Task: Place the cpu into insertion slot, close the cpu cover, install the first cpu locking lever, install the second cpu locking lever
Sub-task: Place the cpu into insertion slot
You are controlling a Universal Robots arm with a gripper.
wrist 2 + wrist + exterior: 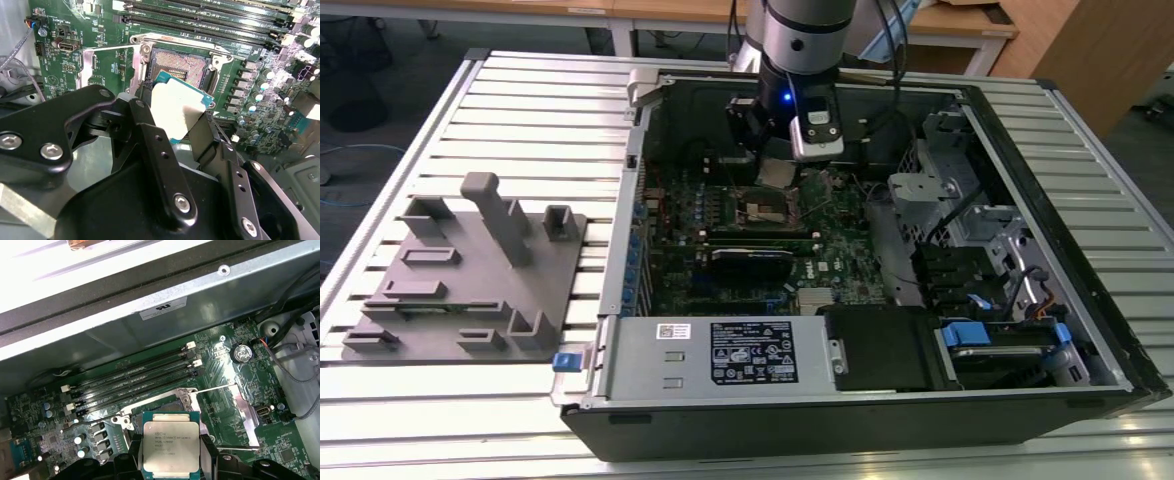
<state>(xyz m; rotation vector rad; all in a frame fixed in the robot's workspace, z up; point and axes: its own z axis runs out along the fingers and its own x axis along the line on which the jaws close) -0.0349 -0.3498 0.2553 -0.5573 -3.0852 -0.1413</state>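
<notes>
The gripper (172, 117) is clamped on the cpu (177, 102), with a black finger (150, 145) against each of two opposite edges. The second wrist view shows the chip hanging tilted over one edge of the insertion slot (180, 65). The slot's dark pin field is mostly bare, and I cannot tell whether chip and slot touch. In the first wrist view the chip's flat metal top faces the camera and hides much of the slot. The cpu cover (246, 415) stands open just beside it, over the green board (220, 347), with the long memory slots (130, 372) near. The exterior view adds the surroundings: the slot lies at 6 o'clock of the gripper inside the open computer case (720, 425), and a grey fixture plate (454, 300) sits at 9 o'clock of the case.
</notes>
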